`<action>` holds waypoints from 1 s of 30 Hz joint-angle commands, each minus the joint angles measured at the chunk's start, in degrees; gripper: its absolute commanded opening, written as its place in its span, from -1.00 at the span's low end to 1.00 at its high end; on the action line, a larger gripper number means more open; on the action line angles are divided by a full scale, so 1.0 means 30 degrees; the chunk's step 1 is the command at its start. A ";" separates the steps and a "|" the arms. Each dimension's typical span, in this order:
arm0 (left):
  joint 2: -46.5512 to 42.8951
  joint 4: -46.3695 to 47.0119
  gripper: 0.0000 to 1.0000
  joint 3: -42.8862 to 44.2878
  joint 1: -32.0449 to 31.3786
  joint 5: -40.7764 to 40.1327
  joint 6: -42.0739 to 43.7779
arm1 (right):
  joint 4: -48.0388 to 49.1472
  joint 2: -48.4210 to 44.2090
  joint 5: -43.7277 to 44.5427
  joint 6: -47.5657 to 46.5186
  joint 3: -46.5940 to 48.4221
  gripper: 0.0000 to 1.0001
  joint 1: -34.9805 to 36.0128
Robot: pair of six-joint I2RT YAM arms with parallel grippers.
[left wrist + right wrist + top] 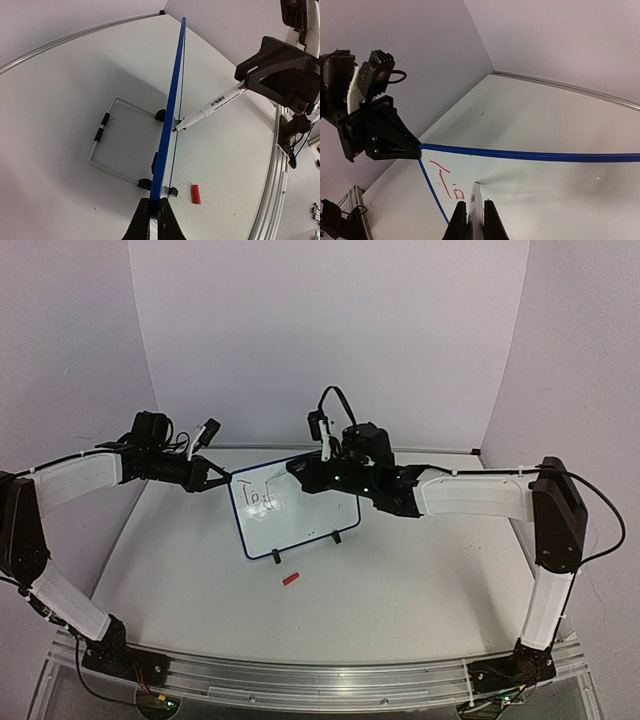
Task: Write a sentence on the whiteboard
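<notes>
The whiteboard (310,520) stands on the desk (400,585), red writing (262,500) at its upper left. Left jaws grip its top-left corner; a small red piece (291,580) lies before it.

The whiteboard (305,522) is white, blue-framed; the sentence (261,498) and cap (291,579) red.

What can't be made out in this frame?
- Top view: the sentence is too small to read.
- Left wrist view: the whiteboard is edge-on, its writing hidden.
- Right wrist view: the marker hides any writing after "To"; the frame's bottom edge cuts its barrel.
</notes>
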 commanded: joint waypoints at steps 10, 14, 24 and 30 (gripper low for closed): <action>-0.0710 -0.0146 -1.00 0.0423 -0.0154 0.0295 0.0255 | 0.0694 -0.1079 -0.0021 0.0626 -0.1579 -1.00 -0.0040; -0.0696 -0.0145 -1.00 0.0403 -0.0154 0.0275 0.0269 | 0.0669 -0.1130 0.0254 0.0631 -0.1862 -1.00 -0.0039; -0.0740 -0.0175 -1.00 0.0408 -0.0163 0.0208 0.0291 | 0.0360 -0.1993 0.1043 -0.0021 -0.2113 -1.00 0.0000; -0.0741 -0.0175 -1.00 0.0400 -0.0157 0.0227 0.0299 | 0.0320 -0.2982 0.0508 -0.0017 -0.2485 -1.00 -0.0007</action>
